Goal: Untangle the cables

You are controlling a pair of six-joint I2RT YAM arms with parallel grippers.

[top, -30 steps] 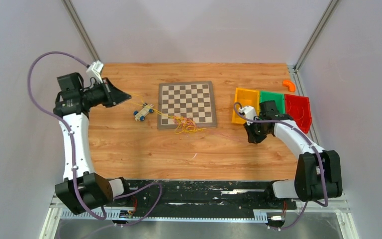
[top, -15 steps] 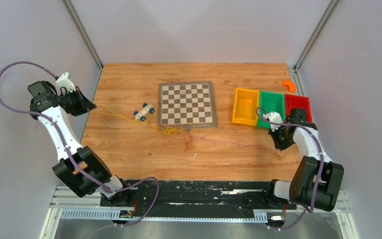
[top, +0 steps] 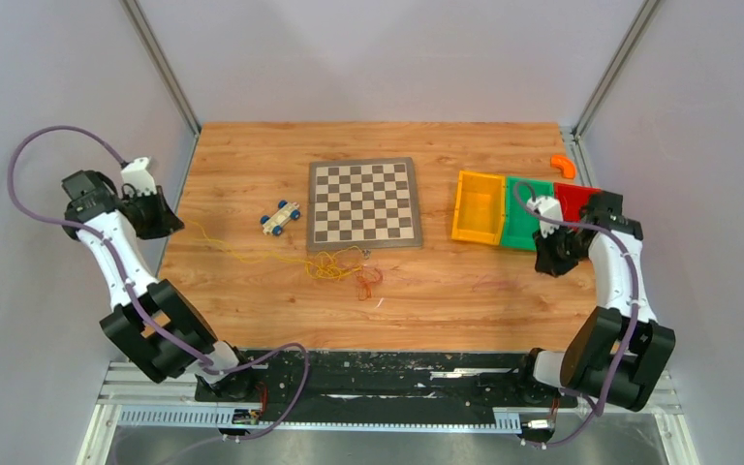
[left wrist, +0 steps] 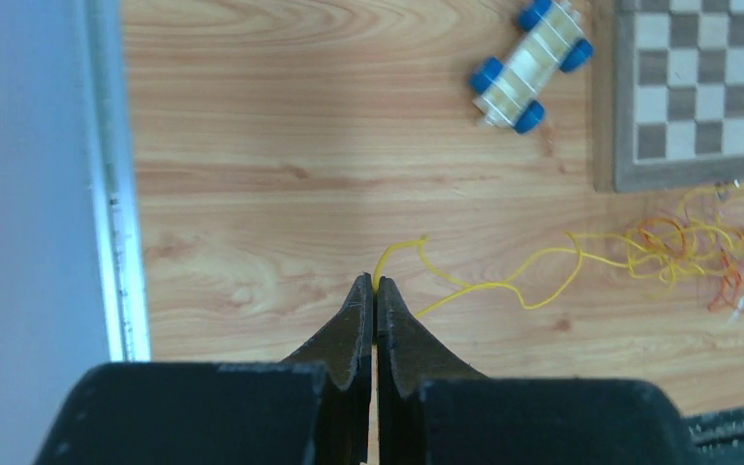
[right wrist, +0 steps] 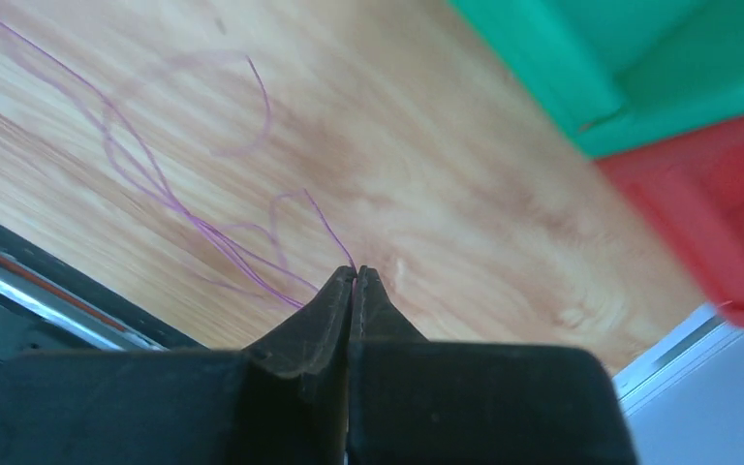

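**Near edge.** My left jaws are pressed together on the end of a yellow strand at the left border of the table. My right jaws are pressed together on the end of a thin purple strand, above the wood just in front of the green bin.

**Centre, near.** The cables lie as a loose yellow and orange knot on the wood, just in front of the near edge of the chessboard. A red loop sits just beside the knot on its near right. The yellow strand runs slack and wavy from the knot leftward to my left jaws. The purple strand lies in faint curves on the wood between the knot and my right jaws. I cannot tell whether it reaches the knot.

**Farther.** A toy car with blue wheels stands left of the chessboard, apart from it. At right a yellow bin, the green bin and a red bin stand side by side. An orange piece lies near the far right corner.
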